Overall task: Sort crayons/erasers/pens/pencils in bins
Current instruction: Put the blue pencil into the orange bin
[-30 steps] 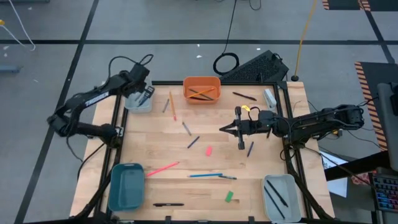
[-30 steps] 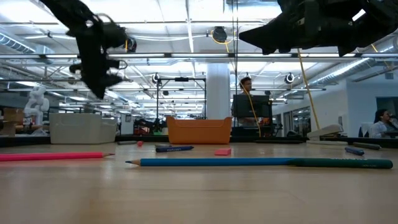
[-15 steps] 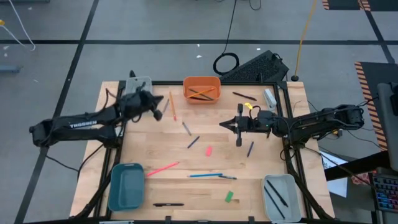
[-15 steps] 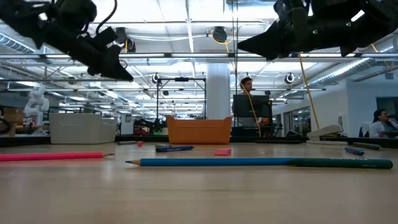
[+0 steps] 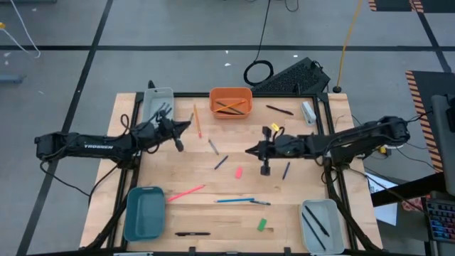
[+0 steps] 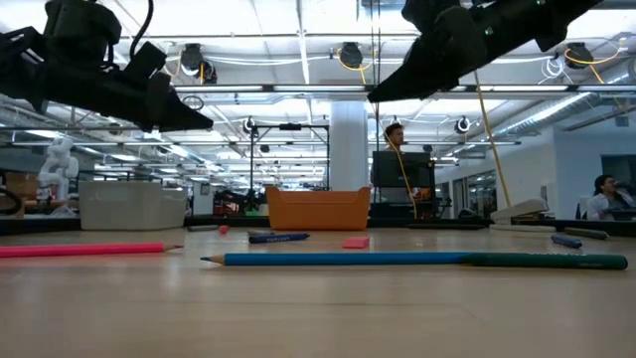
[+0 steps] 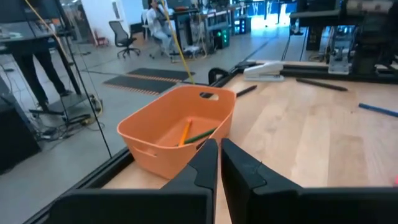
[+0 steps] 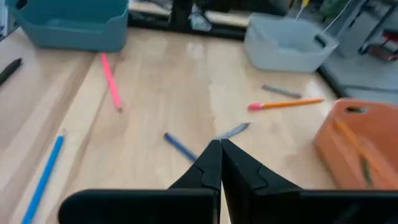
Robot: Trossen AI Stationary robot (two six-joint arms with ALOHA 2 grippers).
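Wood of a pale grain forms the table point(image 5: 234, 192), which is framed by dark rails and set on a grey floor crossed by dark lines; beyond it, in the low view, a large hall with ceiling lights, benches and a standing person point(image 6: 395, 169) is seen. An orange bin point(image 5: 230, 102) with pencils inside is placed at the far edge, a pale grey bin point(image 5: 158, 105) at the far left corner, a teal bin point(image 5: 144, 212) at the near left and a second grey bin point(image 5: 320, 225) (two black pens lie in it) at the near right. Scattered between them are a pink pencil point(image 5: 185, 192), a blue pencil point(image 5: 234, 200), an orange pencil point(image 5: 197, 121), a pink eraser point(image 5: 239, 172), a green eraser point(image 5: 261, 225), short grey and bluish crayons point(image 5: 221, 162) and a black pen point(image 5: 192, 233) by the near edge. The left gripper point(image 5: 186, 126) is held above the table between the grey bin and the orange pencil, its fingers point(image 7: 205, 163) pressed together on nothing. The right gripper point(image 5: 249, 150) is held over the middle of the table, just beyond the pink eraser, likewise closed and empty.
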